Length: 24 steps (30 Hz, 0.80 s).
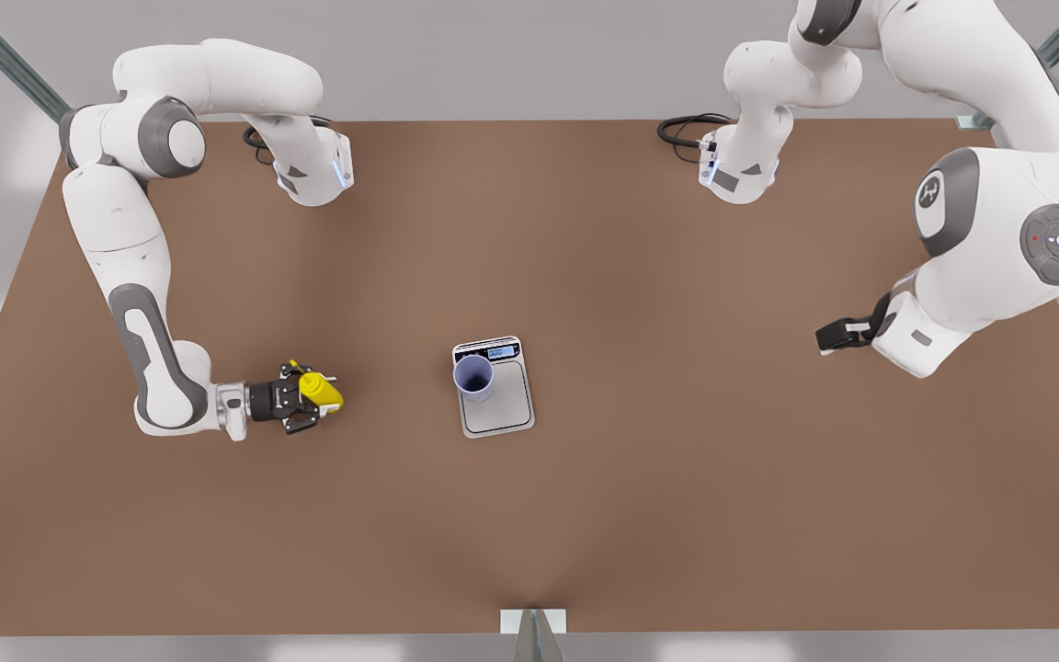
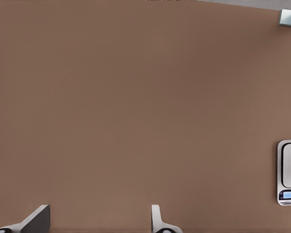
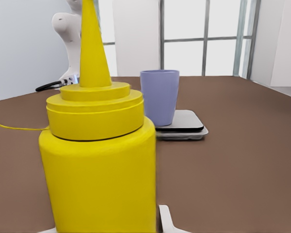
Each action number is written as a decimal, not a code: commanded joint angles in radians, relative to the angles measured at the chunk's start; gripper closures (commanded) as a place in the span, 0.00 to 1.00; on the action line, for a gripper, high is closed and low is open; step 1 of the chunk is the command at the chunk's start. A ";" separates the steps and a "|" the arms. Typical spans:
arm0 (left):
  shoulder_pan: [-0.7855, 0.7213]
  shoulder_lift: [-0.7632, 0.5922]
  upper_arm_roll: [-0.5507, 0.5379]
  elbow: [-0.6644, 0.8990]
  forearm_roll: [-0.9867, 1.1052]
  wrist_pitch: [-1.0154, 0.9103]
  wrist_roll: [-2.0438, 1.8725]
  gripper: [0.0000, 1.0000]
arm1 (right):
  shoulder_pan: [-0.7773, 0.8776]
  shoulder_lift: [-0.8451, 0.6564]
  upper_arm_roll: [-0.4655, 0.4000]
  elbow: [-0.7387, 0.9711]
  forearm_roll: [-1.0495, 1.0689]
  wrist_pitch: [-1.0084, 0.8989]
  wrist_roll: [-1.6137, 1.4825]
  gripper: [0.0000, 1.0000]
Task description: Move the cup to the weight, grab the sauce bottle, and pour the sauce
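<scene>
Right end effector (image 1: 313,405) grips sauce bottle (image 1: 320,389) (seemingly upright).

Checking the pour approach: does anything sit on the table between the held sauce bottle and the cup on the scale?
Nothing visible does. Bare table separates the sauce bottle, in the right gripper, from the cup on the weight.

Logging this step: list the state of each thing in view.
Cup: upright on the scale, open.
Bottle: upright, capped, in the right pincer.
Scale: display lit.
Left pincer: open, empty, waiting above bare table.
</scene>
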 commanded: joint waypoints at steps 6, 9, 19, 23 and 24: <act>0.000 0.001 0.001 0.002 0.001 0.001 0.002 0.00 | -0.005 0.000 0.000 0.000 -0.001 -0.006 0.006 0.00; -0.002 0.001 -0.001 0.002 -0.003 0.000 -0.011 0.00 | -0.015 0.000 0.000 0.000 -0.002 -0.026 0.012 0.00; -0.002 0.001 -0.001 0.000 -0.007 0.003 -0.011 0.00 | -0.054 -0.002 -0.037 0.009 -0.024 -0.081 0.012 0.00; 0.001 0.011 0.004 0.002 -0.041 0.003 0.003 0.00 | -0.054 -0.011 -0.201 0.222 -0.225 -0.311 0.138 0.00; 0.001 0.012 0.004 0.002 -0.041 0.003 0.005 0.00 | -0.052 -0.028 -0.235 0.388 -0.315 -0.393 0.317 0.00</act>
